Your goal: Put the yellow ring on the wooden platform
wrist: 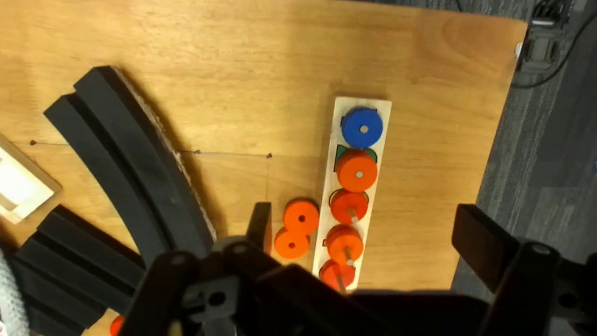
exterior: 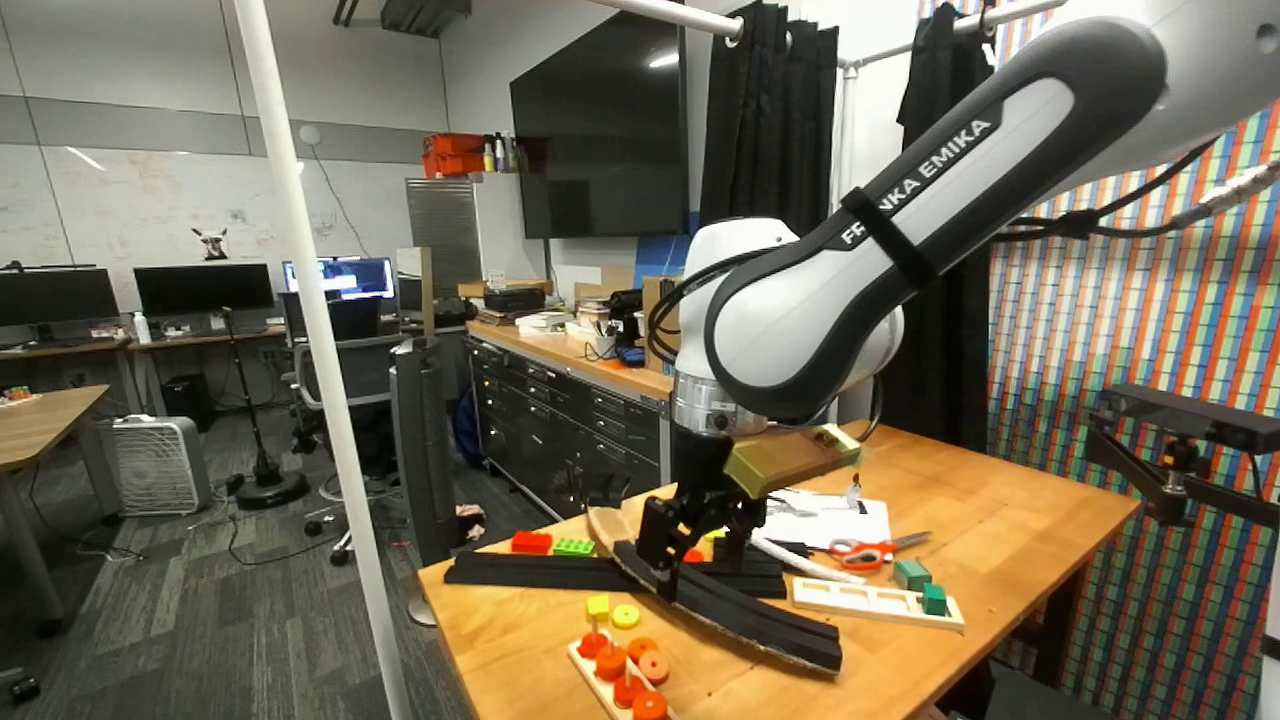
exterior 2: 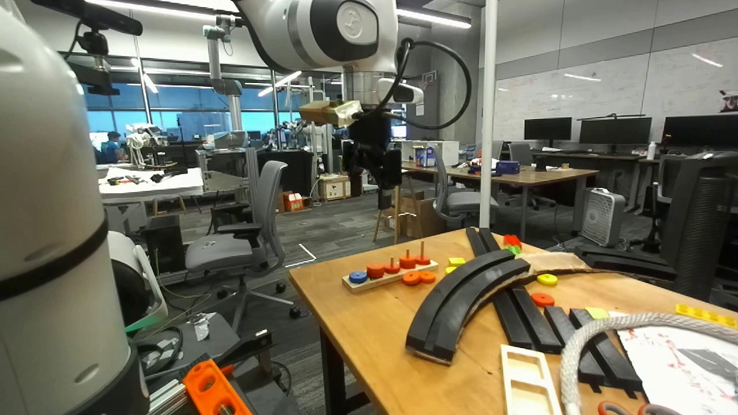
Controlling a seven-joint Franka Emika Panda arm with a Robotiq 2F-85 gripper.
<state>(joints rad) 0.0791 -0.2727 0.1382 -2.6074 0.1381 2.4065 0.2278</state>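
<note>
Black fingers (wrist: 482, 245) of the gripper (wrist: 365, 228) stand spread wide apart above the table (wrist: 443, 154). Between them in the wrist view, lower down, runs the wooden platform (wrist: 360, 102), bearing a blue ring (wrist: 357, 136) at one end and orange-red pieces (wrist: 354, 183) along the rest. Just inside one finger there, two orange rings (wrist: 294, 214) lie beside the platform. In an exterior view the yellow ring (exterior: 626, 616) lies on the table lower than the fingers, just beside a yellow block (exterior: 597, 608); another yellow disc (exterior 2: 547, 279) sits farther from them, past a curved black strip (exterior 2: 461, 288)

Pincer (wrist: 362, 228) spread, wooden platform (wrist: 328, 218), seemingly five discs (wrist: 347, 203)
</note>
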